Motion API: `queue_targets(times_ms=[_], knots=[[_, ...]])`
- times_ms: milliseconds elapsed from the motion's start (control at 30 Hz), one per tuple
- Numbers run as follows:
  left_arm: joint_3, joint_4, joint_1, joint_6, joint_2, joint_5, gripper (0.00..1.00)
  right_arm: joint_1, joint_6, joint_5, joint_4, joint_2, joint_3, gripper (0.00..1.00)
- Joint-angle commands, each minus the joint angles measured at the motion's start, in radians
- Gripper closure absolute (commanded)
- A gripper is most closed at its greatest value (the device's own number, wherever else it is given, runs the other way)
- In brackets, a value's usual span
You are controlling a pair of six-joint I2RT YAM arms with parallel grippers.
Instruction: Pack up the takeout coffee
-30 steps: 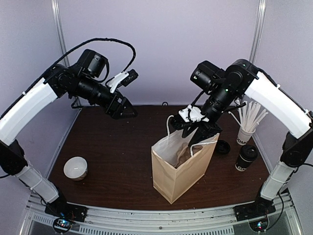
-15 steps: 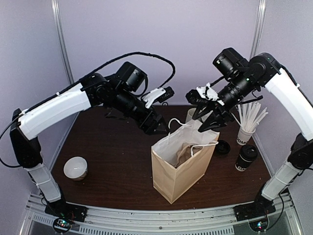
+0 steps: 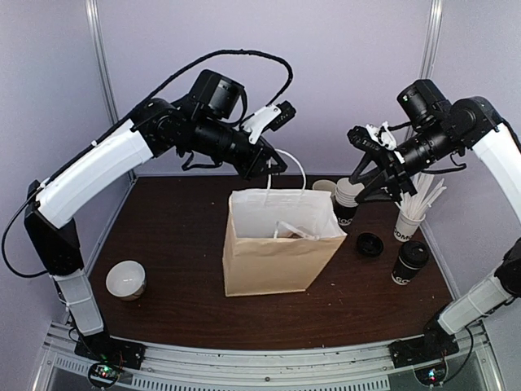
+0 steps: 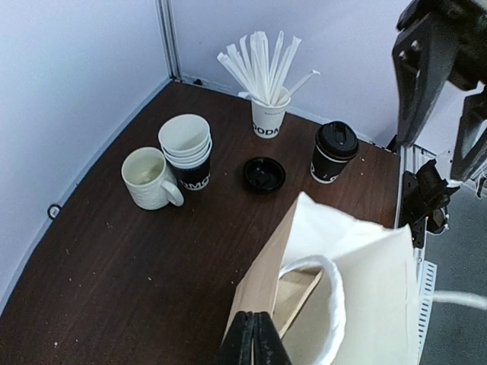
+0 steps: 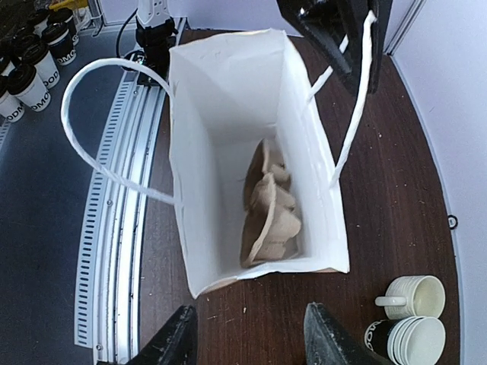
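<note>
The takeout coffee (image 3: pixel 409 262) (image 4: pixel 334 152), a white cup with a black band and black lid, stands at the right side of the table, apart from both grippers. A brown paper bag (image 3: pixel 277 252) (image 4: pixel 350 281) (image 5: pixel 228 137) with white lining and handles stands open mid-table. A folded cardboard insert (image 5: pixel 270 209) lies at its bottom. My left gripper (image 3: pixel 273 167) (image 4: pixel 255 341) is shut on the bag's far handle. My right gripper (image 3: pixel 370 175) (image 5: pixel 251 342) hangs open above the table right of the bag, holding nothing.
Behind the coffee are a loose black lid (image 3: pixel 370 243) (image 4: pixel 264 173), a paper cup of white sticks (image 3: pixel 407 220) (image 4: pixel 268 118), a stack of paper cups (image 3: pixel 346 204) (image 4: pixel 186 148) and a white mug (image 3: pixel 326 187) (image 4: pixel 148 177). A small white cup (image 3: pixel 126 279) sits front left.
My left gripper swung right to the bag and shut on its handle. The right gripper pulled up and right, out of the bag. The bag now stands squarer and wider open.
</note>
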State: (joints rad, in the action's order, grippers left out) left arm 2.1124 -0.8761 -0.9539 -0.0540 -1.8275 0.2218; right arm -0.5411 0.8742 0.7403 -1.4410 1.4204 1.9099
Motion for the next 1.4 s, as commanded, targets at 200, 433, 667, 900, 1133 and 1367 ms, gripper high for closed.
queue_targets(times_ms=[200, 433, 667, 900, 1133, 1367], knots=[[-0.197, 0.064, -0.071, 0.057, 0.053, 0.094, 1.0, 0.009, -0.061, 0.119, 0.081, -0.037, -0.166, 0.49], [-0.374, 0.125, -0.21, -0.011, 0.189, -0.006, 1.0, -0.012, -0.064, 0.198, 0.028, -0.055, -0.191, 0.46], [-0.494, 0.185, -0.265, -0.057, 0.278, 0.006, 1.0, -0.028, -0.078, 0.183, 0.054, -0.059, -0.275, 0.45], [-0.589, 0.209, -0.294, -0.084, 0.337, -0.033, 1.0, -0.086, -0.117, 0.188, 0.09, -0.055, -0.315, 0.45], [-0.654, 0.263, -0.295, -0.098, 0.376, -0.154, 1.0, -0.265, -0.099, 0.084, 0.08, -0.04, -0.314, 0.55], [-0.676, 0.324, -0.294, -0.117, 0.382, -0.251, 1.0, -0.459, -0.063, -0.105, 0.037, -0.002, -0.259, 0.61]])
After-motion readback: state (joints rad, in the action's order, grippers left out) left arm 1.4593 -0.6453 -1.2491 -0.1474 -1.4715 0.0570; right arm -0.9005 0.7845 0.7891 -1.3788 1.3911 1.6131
